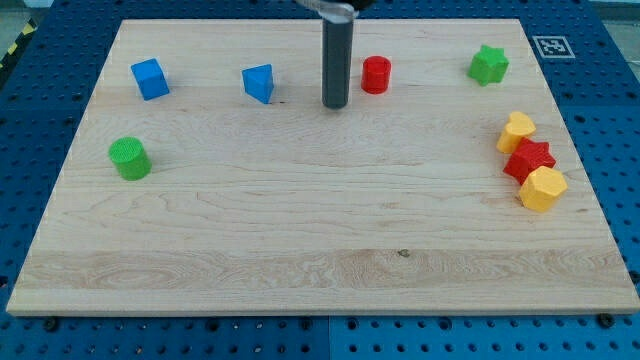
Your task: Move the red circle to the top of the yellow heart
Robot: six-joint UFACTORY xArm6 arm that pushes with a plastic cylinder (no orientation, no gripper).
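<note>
Tip (335, 104) just left of red circle (376, 75).

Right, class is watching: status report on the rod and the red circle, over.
My tip down on the board, just left of the red circle block, apart. Yellow heart block far right, against red star block. Path between clear.

One raised camera, looking down across the whole board

It faces the wooden board (300, 230) from its near long edge, tilted downward, far enough back that all four edges fit (the far edge narrower, upper frame); blue perforated table (610, 150) borders it, the rod entering top centre.
</note>
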